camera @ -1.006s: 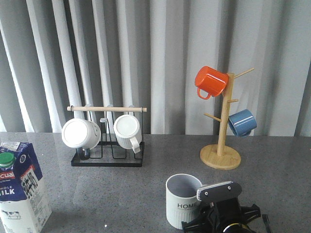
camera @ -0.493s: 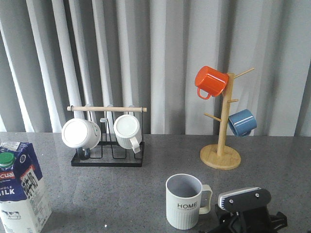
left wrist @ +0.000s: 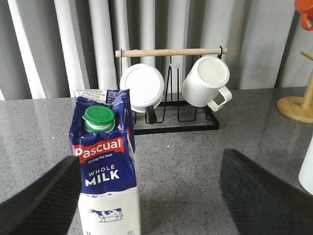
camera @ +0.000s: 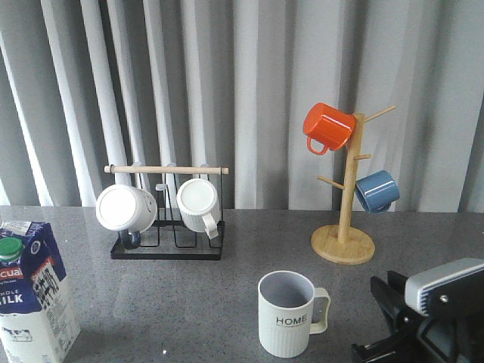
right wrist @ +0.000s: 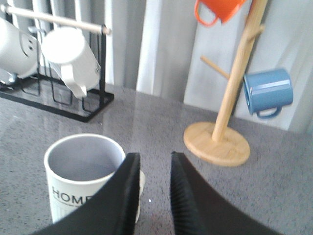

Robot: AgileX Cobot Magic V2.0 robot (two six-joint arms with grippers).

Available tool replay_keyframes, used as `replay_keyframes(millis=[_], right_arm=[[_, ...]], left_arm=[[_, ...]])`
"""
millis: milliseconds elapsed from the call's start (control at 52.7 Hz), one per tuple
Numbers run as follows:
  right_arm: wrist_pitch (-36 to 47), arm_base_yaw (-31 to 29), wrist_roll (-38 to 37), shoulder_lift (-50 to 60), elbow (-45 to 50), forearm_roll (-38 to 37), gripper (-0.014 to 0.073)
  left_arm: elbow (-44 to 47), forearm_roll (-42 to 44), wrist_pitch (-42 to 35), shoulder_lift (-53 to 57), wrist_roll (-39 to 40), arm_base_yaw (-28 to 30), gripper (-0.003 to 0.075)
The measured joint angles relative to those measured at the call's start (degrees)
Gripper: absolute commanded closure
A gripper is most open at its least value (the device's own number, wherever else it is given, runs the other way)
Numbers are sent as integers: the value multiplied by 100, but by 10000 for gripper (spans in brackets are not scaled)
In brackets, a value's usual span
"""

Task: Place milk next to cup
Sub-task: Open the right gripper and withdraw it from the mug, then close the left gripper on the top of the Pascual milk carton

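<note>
The milk [camera: 30,295], a blue and white carton with a green cap, stands upright at the table's front left. In the left wrist view the milk [left wrist: 107,166] stands between my left gripper's [left wrist: 151,196] wide-open fingers [left wrist: 44,200], close to one of them and not gripped. The cup [camera: 287,314], a ribbed pale mug printed "HOME", stands at the front centre with its handle to the right. My right gripper [camera: 431,318] is raised at the front right, apart from the cup. In the right wrist view it [right wrist: 154,155] is slightly open and empty, with the cup [right wrist: 78,181] just beside one finger.
A black wire rack [camera: 166,246] with a wooden bar holds two white mugs at the back left. A wooden mug tree [camera: 344,227] at the back right carries an orange mug [camera: 327,127] and a blue mug [camera: 376,190]. A grey curtain hangs behind the table.
My right gripper has moved to the right, away from the cup's handle, which now shows fully. The cup and the milk have not moved.
</note>
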State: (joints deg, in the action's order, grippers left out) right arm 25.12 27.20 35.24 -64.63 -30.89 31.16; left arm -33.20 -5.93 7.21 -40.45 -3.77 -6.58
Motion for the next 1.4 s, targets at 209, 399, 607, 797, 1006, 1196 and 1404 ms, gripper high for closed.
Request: replay_keyframes(millis=[209,399,607,797,1006,1196,1404], right_arm=[[-769,-289,610,800,-2,349,603],[-1875,-1260,1213,1276,-231,803,597],[-2888,-2535,1361,1690,-539,809,596],[-3167,-2927,1372,1893,-609,809,596],[-3349,-2927,1331,1924,-609,809,596],[-3043,-2927,1331,1924,-609,803,596],[-3043,-2927,1331,1924,-609,803,596]], left_arm=[[0,0,53,0,0,0,166],[0,0,112,0,0,0,166],[0,0,155,0,0,0,166],[0,0,155,0,0,0,166],[0,0,155,0,0,0,166],[0,-18,96,-15,44,0,166],[0,-19,-166,-199,163,0,164]])
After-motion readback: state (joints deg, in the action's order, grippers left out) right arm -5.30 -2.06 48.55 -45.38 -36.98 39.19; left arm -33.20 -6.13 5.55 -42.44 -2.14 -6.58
